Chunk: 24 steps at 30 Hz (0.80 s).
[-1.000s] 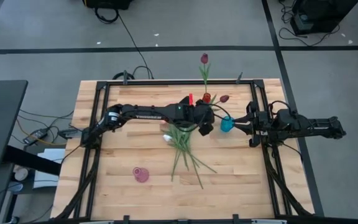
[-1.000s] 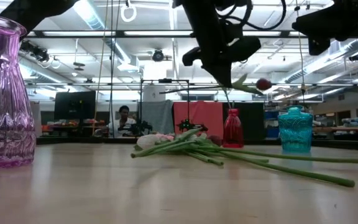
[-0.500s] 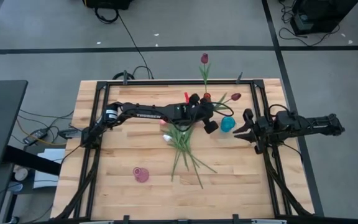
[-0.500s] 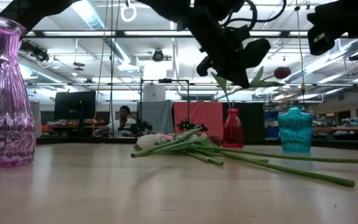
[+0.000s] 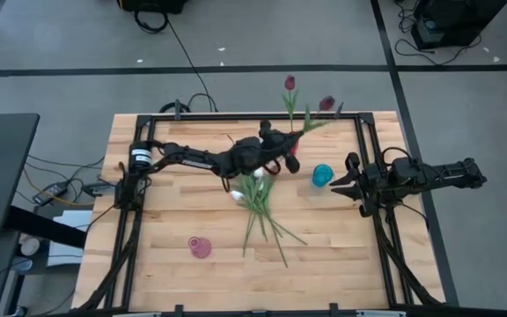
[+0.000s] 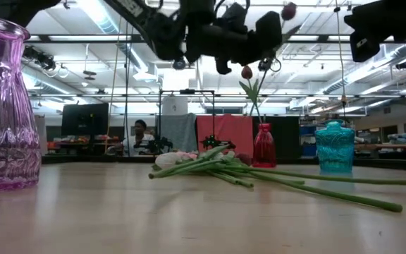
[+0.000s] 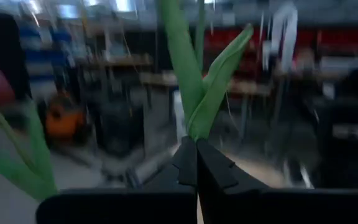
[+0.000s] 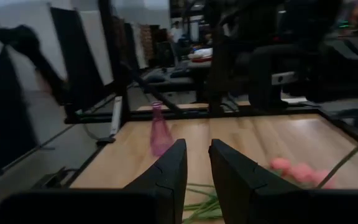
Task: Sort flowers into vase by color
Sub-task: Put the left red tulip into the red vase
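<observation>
My left gripper (image 5: 282, 148) hangs above the table's far middle, shut on a dark red tulip (image 5: 326, 104); its head (image 6: 287, 10) points up and toward the far edge. A red vase (image 6: 263, 144) holds another dark red tulip (image 5: 289, 82) standing upright. The remaining flowers (image 5: 260, 204) lie in a pile on the table, with pink heads (image 8: 297, 171) among them. My right gripper (image 5: 337, 183) is open, just right of the teal vase (image 5: 322, 174). A pink vase (image 5: 199, 246) stands toward the near left. My left gripper pinches the tulip's green stem (image 7: 196, 127) between its two shut fingers, just below where the leaves branch off. The flower is lifted clear of the table and tilts up and away from the fingers, head highest.
Dark frame rails (image 5: 148, 132) run along the table's left, far and right sides. Bare wood lies between the pile and the pink vase (image 6: 2, 106). A person sits in the room behind the table (image 6: 141, 134).
My left gripper has risen and moved toward the far edge, tipping upward. The held tulip swung from pointing right over the teal vase to pointing up and past the far rail. My right gripper stayed just right of the teal vase.
</observation>
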Each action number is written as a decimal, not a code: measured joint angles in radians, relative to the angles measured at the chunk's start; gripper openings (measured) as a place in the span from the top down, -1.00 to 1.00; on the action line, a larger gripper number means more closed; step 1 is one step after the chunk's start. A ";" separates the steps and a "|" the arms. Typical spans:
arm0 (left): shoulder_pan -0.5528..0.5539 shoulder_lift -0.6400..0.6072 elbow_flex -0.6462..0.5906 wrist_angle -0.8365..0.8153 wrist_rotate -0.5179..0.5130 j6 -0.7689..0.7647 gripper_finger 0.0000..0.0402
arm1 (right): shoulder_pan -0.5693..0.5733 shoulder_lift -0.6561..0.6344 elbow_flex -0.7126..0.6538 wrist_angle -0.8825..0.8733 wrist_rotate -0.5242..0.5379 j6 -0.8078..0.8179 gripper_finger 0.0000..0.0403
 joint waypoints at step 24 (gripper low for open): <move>0.095 0.052 0.086 0.229 0.166 0.071 1.00 | -0.002 0.015 0.000 0.131 0.086 -0.165 0.58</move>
